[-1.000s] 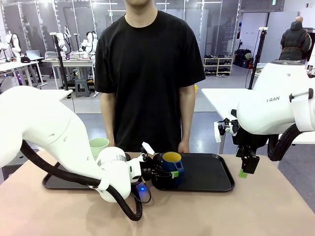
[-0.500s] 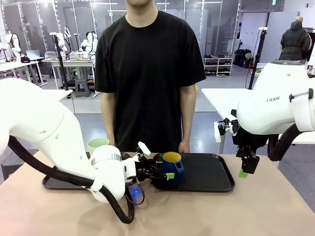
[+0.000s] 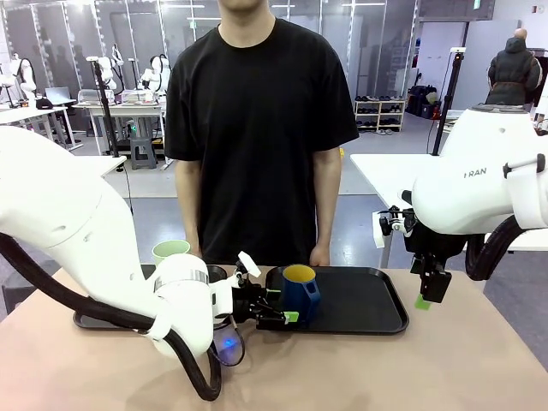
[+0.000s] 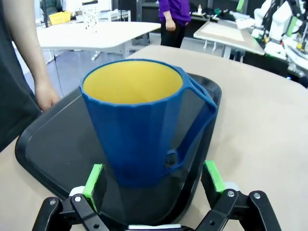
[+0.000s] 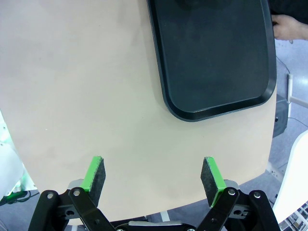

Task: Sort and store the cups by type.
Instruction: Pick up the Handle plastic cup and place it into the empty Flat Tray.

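One blue mug [image 3: 300, 289], one green tumbler [image 3: 170, 253], two black trays [image 3: 368, 300].

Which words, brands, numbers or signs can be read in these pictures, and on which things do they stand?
"RAN": on the white housing of the right arm, front view; the letters look like part of a longer brand name cut off at the left.
Blue mug: no print on it.
Pale green tumbler: no print on it.
Black trays: no label to read.
Background room: anything printed there is too small and blurred to read.
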